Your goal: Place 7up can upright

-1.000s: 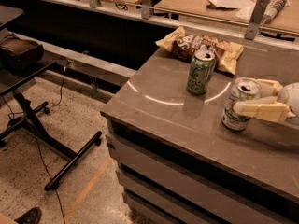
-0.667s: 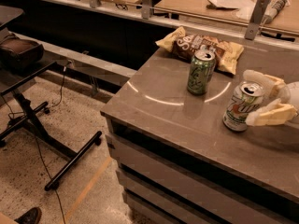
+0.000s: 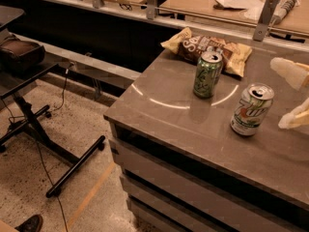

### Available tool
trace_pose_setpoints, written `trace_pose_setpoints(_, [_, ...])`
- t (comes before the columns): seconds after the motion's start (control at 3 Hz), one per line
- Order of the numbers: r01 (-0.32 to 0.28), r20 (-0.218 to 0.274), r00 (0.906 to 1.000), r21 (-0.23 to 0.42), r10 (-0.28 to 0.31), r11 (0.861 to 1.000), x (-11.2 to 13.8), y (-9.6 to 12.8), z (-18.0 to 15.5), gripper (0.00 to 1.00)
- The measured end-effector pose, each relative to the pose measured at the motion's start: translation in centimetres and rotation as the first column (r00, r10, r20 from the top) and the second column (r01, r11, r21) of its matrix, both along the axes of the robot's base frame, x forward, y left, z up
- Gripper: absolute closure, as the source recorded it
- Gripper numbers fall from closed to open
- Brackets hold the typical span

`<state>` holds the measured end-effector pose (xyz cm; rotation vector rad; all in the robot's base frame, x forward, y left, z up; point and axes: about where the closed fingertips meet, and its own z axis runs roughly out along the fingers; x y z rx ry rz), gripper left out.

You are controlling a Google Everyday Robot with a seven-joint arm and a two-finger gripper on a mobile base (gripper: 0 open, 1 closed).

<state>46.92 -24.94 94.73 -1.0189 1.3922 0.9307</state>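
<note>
Silvery-white aluminium 7up can with green logo stood upright on grey tabletop, toward right side. Pale two-finger gripper sat at right edge of view, just right of 7up can, not touching it. Its fingers were spread wide, one above other, holding nothing. All-green patterned can stood upright behind and left, apart from 7up can. Crumpled yellow-brown crisp bag lay behind green can near table's far edge.
</note>
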Motion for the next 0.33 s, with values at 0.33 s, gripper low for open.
trace_pose_setpoints(0.33, [0.000,0.000,1.0000,0.000,0.000,1.000,0.00,0.01,0.00,0.00])
